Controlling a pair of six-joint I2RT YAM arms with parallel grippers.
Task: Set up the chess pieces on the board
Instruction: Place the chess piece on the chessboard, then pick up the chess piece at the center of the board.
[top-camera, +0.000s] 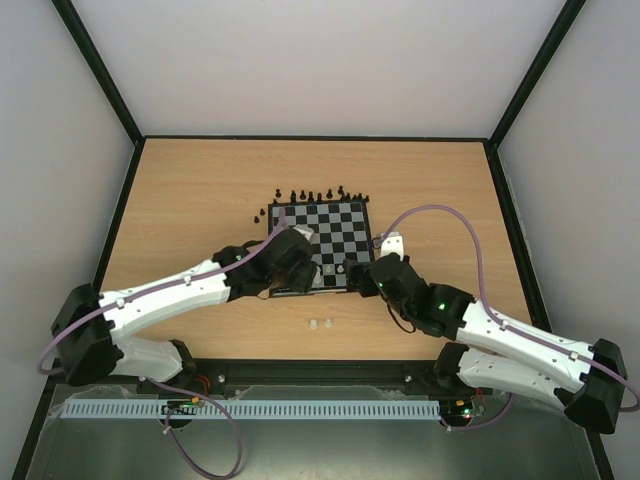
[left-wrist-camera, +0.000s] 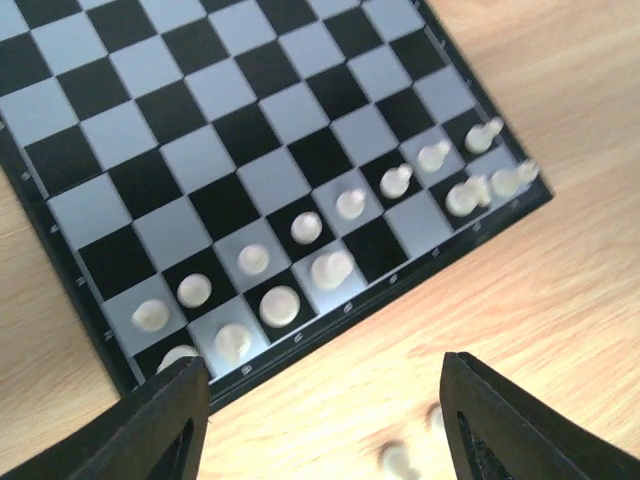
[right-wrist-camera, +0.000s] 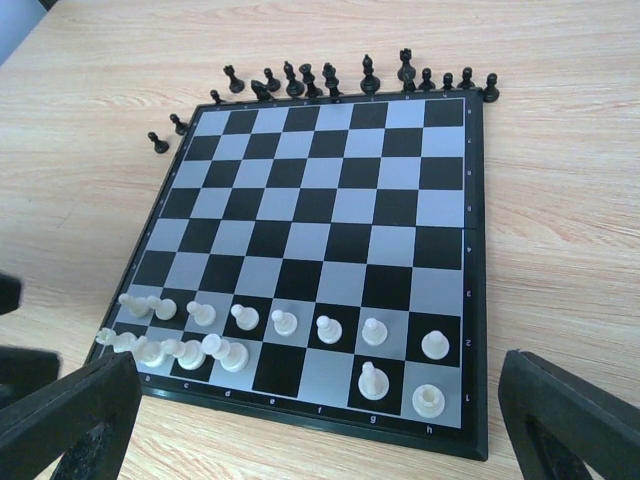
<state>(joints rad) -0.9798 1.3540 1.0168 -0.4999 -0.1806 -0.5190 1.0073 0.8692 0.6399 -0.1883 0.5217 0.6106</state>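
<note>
Left gripper (left-wrist-camera: 322, 385): jaws spread, nothing between them. Its black fingers (left-wrist-camera: 165, 425) frame the bottom of the wrist view.
Just ahead of the fingertips runs the near border of the flat square chessboard with black and pale grey checks (left-wrist-camera: 250, 150).
Whitish-cream chess pieces (left-wrist-camera: 305, 228) stand on the two rows closest to this gripper. The back row is full and the front row has gaps.
Two loose cream pieces (left-wrist-camera: 400, 460) lie off the board on the light wooden table (right-wrist-camera: 560, 150), below the gripper and nearer its right finger. They are blurred.

Right gripper (right-wrist-camera: 318, 375): jaws wide apart, empty, low at the board's near edge. The cream rows sit directly in front of it.
Black chess pieces (right-wrist-camera: 330, 78) stand on the table well ahead of it, strung along the board's far edge. A few stragglers sit past the far left corner.
</note>
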